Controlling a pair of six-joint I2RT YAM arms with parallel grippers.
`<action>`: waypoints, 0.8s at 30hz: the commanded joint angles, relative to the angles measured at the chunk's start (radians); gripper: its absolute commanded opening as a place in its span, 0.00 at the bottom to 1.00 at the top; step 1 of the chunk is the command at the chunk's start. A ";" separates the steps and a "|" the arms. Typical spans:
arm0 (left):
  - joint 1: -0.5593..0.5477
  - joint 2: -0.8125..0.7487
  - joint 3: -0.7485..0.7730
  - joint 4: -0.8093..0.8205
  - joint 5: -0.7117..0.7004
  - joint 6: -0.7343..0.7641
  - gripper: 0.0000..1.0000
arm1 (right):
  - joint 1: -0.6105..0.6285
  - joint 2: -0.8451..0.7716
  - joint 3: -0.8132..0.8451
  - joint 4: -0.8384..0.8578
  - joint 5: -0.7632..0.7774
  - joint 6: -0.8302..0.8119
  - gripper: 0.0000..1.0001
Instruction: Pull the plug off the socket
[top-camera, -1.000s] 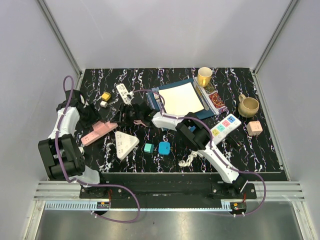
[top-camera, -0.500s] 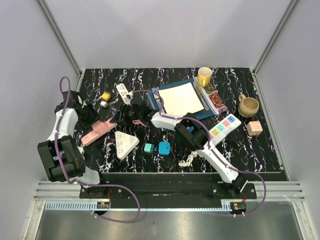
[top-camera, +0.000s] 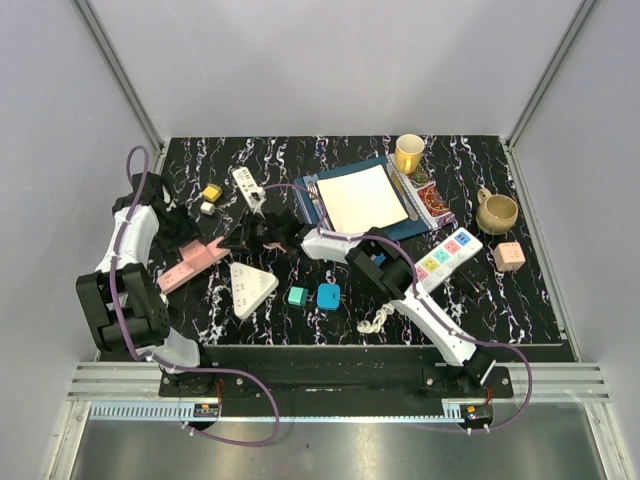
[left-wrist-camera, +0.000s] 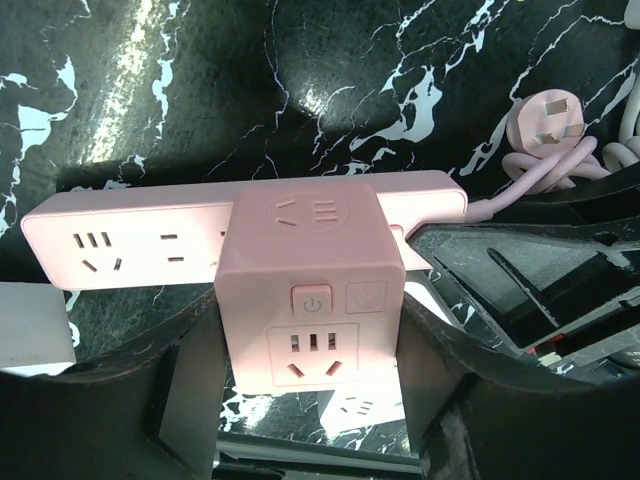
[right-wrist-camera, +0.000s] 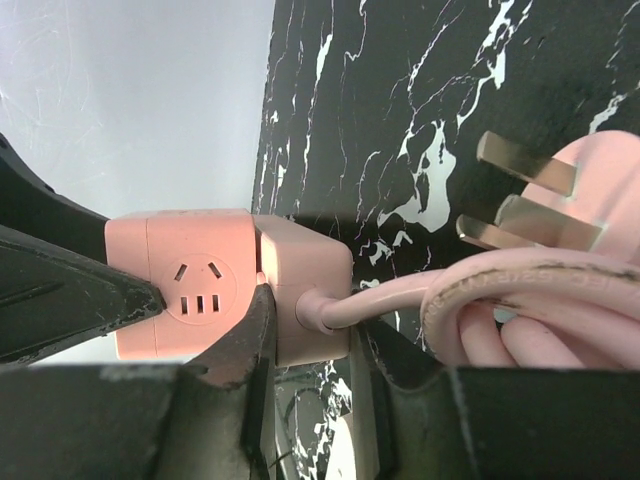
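The pink cube plug is sitting pushed into a pink power strip, left of the table's middle. The strip's cord (right-wrist-camera: 400, 290) is trailing toward the right arm. The right gripper (right-wrist-camera: 310, 335) is clamping the cord end of the strip, while the left gripper (left-wrist-camera: 312, 375) is gripping the cube, so the pull is likely going up off the strip.
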 joint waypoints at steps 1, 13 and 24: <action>-0.005 0.003 0.076 -0.004 0.274 0.026 0.00 | 0.014 0.007 -0.044 -0.113 0.085 -0.098 0.00; -0.024 -0.064 0.081 -0.039 0.003 0.008 0.00 | 0.011 0.001 -0.083 -0.135 0.119 -0.118 0.00; 0.007 -0.053 0.089 0.005 0.302 -0.030 0.00 | 0.014 -0.005 -0.086 -0.192 0.161 -0.154 0.00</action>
